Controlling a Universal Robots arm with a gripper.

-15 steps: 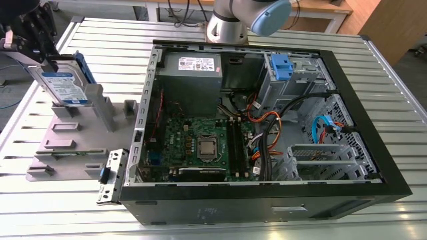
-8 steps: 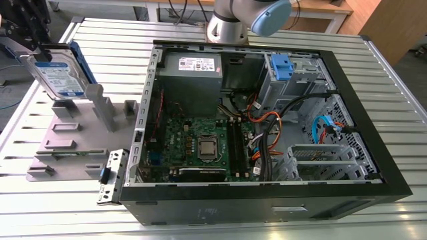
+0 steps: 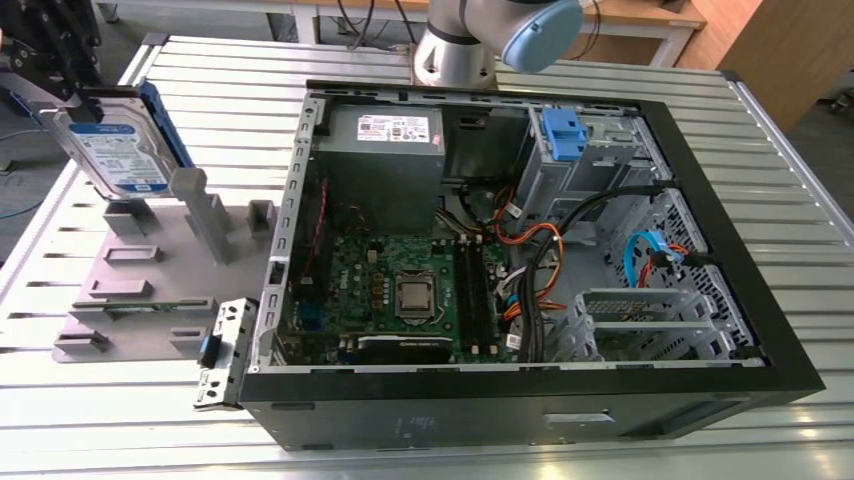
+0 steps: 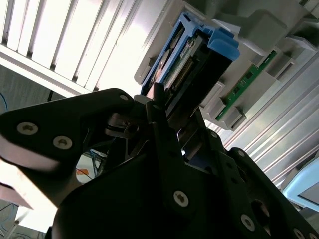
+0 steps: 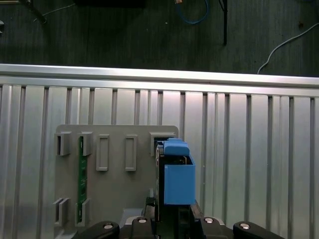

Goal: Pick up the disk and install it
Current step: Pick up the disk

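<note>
Across the ribbed metal table (image 3: 227,70), the open computer case (image 3: 534,415) lies on its side mid-scene in the exterior view. A grey slotted fixture plate (image 3: 147,300) sits at its nine o'clock. At about ten o'clock from the case, over the plate's far end, the disk (image 3: 123,155) stands on edge. I cannot tell whether its lower end is clear of the holder.

In the second wrist view the gripper (image 4: 177,112) is clamped on the disk, one finger against each broad side.

The disk looks dense and rigid, probably heavy for its size. Its bare metal faces are likely slippery and it would take shock badly. The blue carrier frame looks the safer place to grip.

Its long axis runs roughly twelve to six, with the top leaning toward eleven. The labelled face looks toward the exterior camera.
</note>
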